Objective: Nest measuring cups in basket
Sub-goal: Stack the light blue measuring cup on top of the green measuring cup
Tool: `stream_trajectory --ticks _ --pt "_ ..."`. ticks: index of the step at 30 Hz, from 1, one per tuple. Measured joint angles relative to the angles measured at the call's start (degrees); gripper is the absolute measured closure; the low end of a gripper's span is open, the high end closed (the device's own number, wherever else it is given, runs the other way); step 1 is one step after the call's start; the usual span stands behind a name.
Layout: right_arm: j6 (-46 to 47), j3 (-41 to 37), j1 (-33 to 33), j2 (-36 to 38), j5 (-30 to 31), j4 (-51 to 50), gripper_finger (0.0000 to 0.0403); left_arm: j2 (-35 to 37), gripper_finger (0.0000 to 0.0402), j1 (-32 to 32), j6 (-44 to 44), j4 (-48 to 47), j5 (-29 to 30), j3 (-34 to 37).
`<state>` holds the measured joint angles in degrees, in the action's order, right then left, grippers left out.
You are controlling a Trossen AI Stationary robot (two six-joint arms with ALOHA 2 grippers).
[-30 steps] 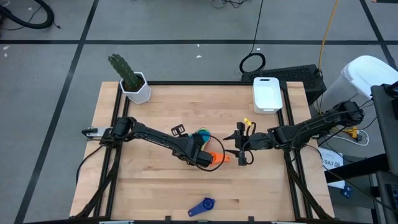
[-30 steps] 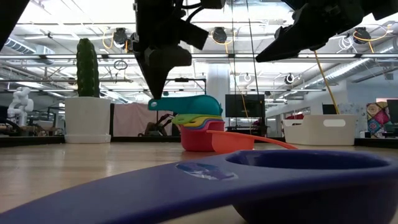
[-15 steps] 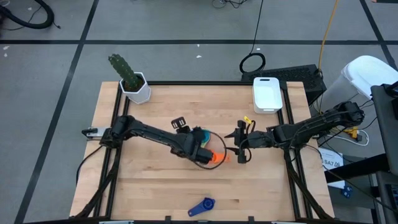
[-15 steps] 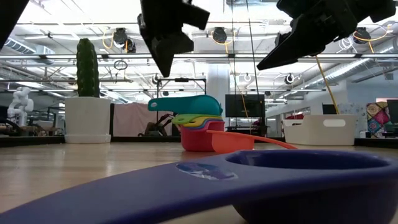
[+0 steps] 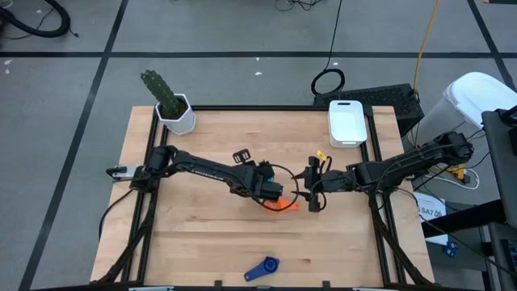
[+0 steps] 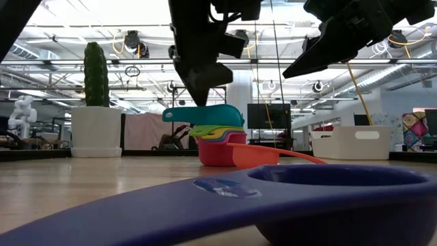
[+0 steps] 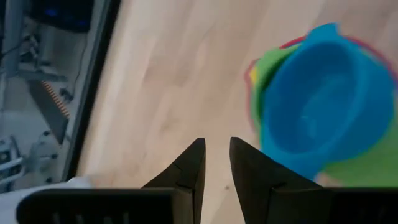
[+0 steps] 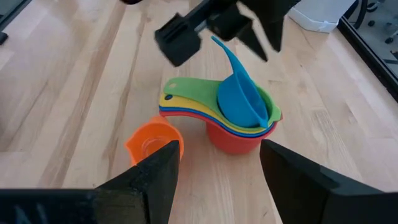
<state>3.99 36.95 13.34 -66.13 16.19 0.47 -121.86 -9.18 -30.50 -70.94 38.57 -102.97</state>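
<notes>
Table [image 5: 202, 242]: pale wooden top in a dark frame, seen from above with both arms reaching toward its middle.

Stack of measuring cups [image 8: 242, 118]: red cup at the bottom, then blue, yellow and green rims showing in layers, with a teal cup [image 7: 326, 112] sitting tilted on top, its handle sticking up. The stack stands near the middle of the table, mostly hidden under the left arm in the high view.

Orange measuring cup [image 8: 152, 142]: upright on the table just beside the stack, apart from it.

Dark blue measuring cup [image 5: 262, 268]: lying alone near the front edge of the table, well apart from the others; it fills the foreground of the low view.

Basket [image 5: 347, 122]: white rectangular tub at the far right corner of the table, well apart from all the cups.

Left gripper [image 7: 215, 165]: hovering above the stack, jaws nearly pressed together with a narrow gap between them, holding nothing.

Right gripper [image 8: 217, 162]: hanging above the table just right of the stack and the orange cup, jaws spread wide, holding nothing.

Cactus in a white hexagonal pot [image 5: 171, 105]: at the far left corner of the table.
</notes>
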Motion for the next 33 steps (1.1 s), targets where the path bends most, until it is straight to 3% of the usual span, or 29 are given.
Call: stream_trajectory --ticks 13,21,27,33 --pt "-0.33 0.0 -0.66 0.0 0.0 -0.08 0.0188 -0.02 0.0323 -2.52 8.69 7.16 -5.65 0.3" --pt "-0.39 0.0 -0.66 0.0 0.02 -0.33 0.0188 -0.02 0.0323 -2.74 8.84 7.31 -5.06 0.28" --pt "-1.08 -0.02 -1.2 -0.04 0.07 -0.25 0.0188 0.49 0.0323 -2.74 8.82 7.37 -1.12 0.3" --pt "-0.1 -4.32 -2.89 -0.15 -0.06 5.28 0.0188 1.88 0.0323 -2.76 10.51 14.59 0.44 0.23"
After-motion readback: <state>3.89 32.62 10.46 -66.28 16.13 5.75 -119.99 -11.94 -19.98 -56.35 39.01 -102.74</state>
